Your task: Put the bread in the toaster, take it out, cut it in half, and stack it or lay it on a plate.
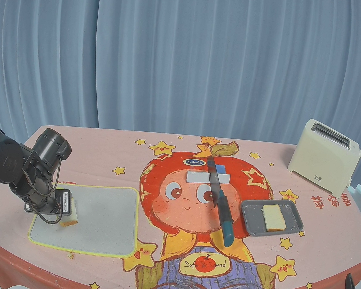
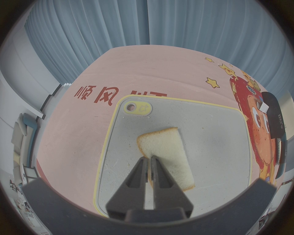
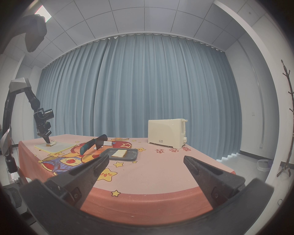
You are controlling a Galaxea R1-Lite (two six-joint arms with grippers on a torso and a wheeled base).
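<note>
A half slice of white bread point(image 1: 70, 217) point(image 2: 167, 151) stands tilted at the left end of the grey, yellow-rimmed cutting board point(image 1: 99, 215) point(image 2: 214, 137). My left gripper point(image 1: 62, 212) point(image 2: 149, 159) is shut on its near edge, with the fingers almost together. Another half slice point(image 1: 273, 217) lies flat on the grey plate point(image 1: 251, 213) point(image 3: 131, 154) at the right. A blue-handled knife point(image 1: 221, 205) point(image 3: 91, 143) lies on the tablecloth between board and plate. The cream toaster point(image 1: 325, 157) point(image 3: 167, 133) stands at the back right. My right gripper point(image 3: 146, 158) hangs open off the table's front right corner.
A small crumb point(image 1: 71, 255) lies just in front of the cutting board. The table's edge runs close to the board on the left and front. A blue curtain hangs behind the table.
</note>
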